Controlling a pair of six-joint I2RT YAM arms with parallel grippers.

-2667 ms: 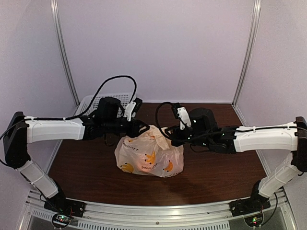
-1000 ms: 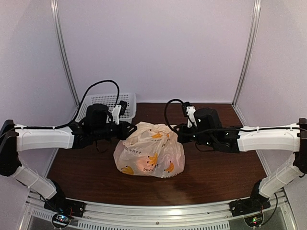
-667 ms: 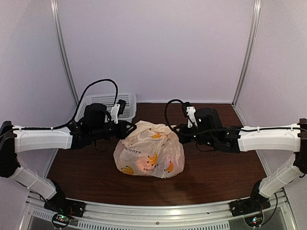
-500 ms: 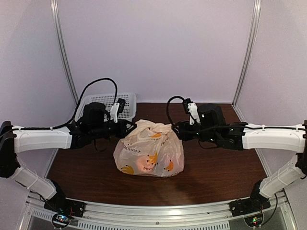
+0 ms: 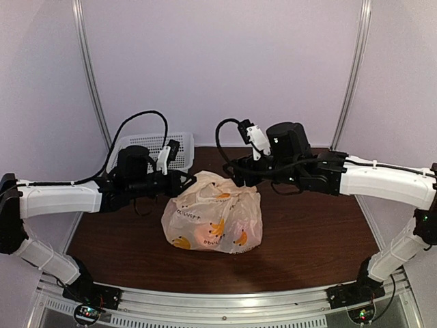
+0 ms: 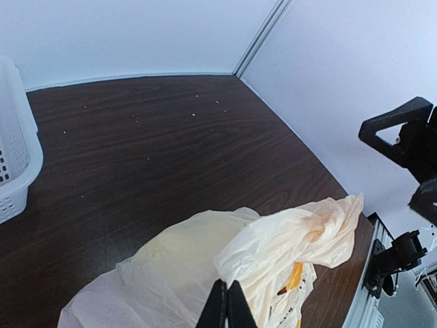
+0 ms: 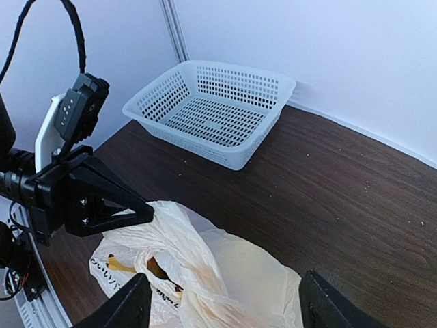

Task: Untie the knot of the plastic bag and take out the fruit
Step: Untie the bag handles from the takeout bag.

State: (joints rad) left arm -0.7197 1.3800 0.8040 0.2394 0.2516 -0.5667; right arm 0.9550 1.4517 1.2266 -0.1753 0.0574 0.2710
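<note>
Underneath it all lay the dark wood table, and the plastic bag sat slumped near its middle, cream film all crinkled, yellow bananas printed across its front. Behind the plastic bag and off to its left, well apart from it, the white basket waited in the table's far corner. Now the arms! The left gripper was right at the plastic bag's upper left edge, jaws squeezed together on a pinch of the film, and from its own wrist view a loose flap of film rose just past the fingers. The right gripper hung above the plastic bag's top, on its right rear side, jaws spread wide and holding nothing. And the fruit? Inside the plastic bag, low down, only a reddish blush through the film.
</note>
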